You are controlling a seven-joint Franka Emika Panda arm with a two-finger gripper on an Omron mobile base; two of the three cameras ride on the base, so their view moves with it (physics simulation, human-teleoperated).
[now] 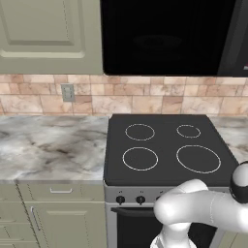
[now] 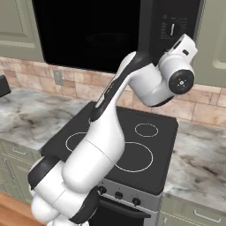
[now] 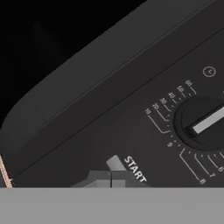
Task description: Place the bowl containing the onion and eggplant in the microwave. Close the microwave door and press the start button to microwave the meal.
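Observation:
The black microwave hangs above the stove with its door shut. Behind the dark glass a faint wide oval outline shows, seemingly the bowl. The onion and eggplant are hidden. My arm reaches up to the control panel on the microwave's right side. In the hand view my gripper is shut, its tips together right at the panel beside the START label. A timer dial sits just past the label.
The black stovetop with white rings lies under the microwave, with marble counter on both sides. A tiled backsplash with a wall outlet runs behind. Pale green cabinets flank the microwave.

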